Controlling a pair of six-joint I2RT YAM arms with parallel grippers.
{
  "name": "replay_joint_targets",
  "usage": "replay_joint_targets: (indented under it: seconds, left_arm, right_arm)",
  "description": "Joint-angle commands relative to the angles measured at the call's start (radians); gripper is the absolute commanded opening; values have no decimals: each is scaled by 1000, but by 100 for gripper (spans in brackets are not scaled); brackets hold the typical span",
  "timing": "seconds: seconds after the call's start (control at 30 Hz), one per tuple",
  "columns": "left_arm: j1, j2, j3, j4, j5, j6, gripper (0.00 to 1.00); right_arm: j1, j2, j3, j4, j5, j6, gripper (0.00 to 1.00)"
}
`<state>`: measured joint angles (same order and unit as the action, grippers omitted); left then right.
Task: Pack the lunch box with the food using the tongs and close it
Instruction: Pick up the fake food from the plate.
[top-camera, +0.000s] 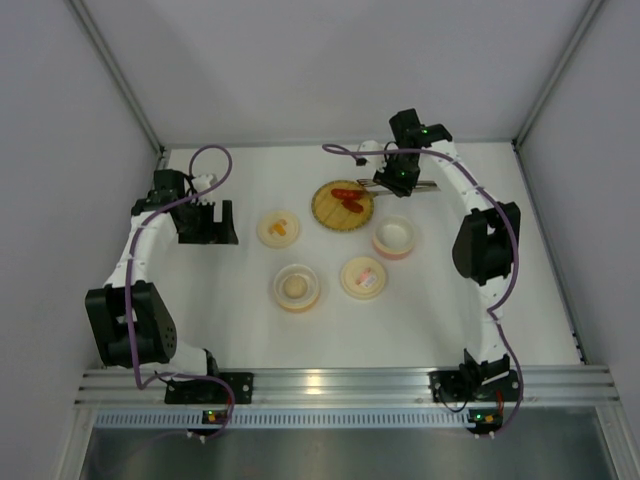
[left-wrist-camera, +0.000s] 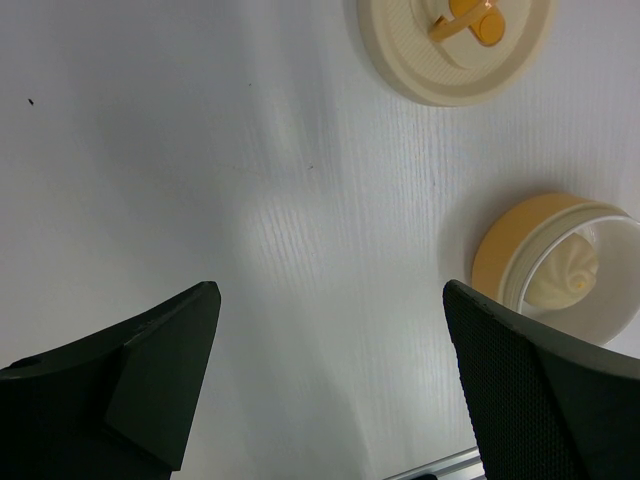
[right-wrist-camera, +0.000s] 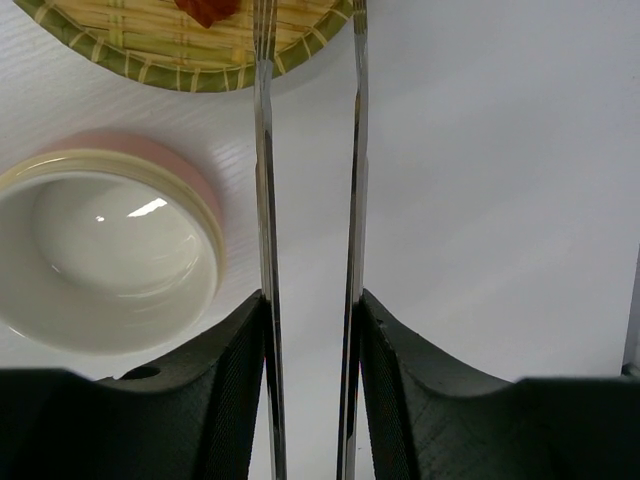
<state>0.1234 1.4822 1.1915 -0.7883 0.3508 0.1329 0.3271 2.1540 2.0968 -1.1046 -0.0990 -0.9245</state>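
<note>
Slim silver tongs (right-wrist-camera: 263, 200) run between the fingers of my right gripper (right-wrist-camera: 310, 300), which is part open around their two arms; the arms stand apart. Their tips reach over the woven plate (top-camera: 326, 212), where red sausage pieces (top-camera: 348, 199) lie, and one piece (right-wrist-camera: 205, 10) shows at the wrist view's top edge. The lunch box stands as separate round bowls: an empty pink one (top-camera: 395, 238) beside the tongs and an orange one (top-camera: 296, 287) holding the cream-white ball (left-wrist-camera: 565, 280). My left gripper (left-wrist-camera: 330, 290) hovers open over bare table at the left, empty.
Two round cream lids lie on the table, one with orange marks (top-camera: 278, 228) near the left gripper and one with pink marks (top-camera: 363, 277) in front of the pink bowl. White walls enclose the table on three sides.
</note>
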Motion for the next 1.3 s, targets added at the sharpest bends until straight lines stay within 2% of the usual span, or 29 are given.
replay_joint_targets:
  seconds: [0.0,0.53,1.27]
  left_arm:
    - [4,6,30,17,11,4,98]
    - [2,9,11,24,5,7,98]
    - [2,18,3,29,4,-1,98]
  right_arm:
    - [0,1,65,-32,-10,-22,39]
    - [32,32,69,-54,-22,-27,40]
    - [56,87,92,12,12,-31,40]
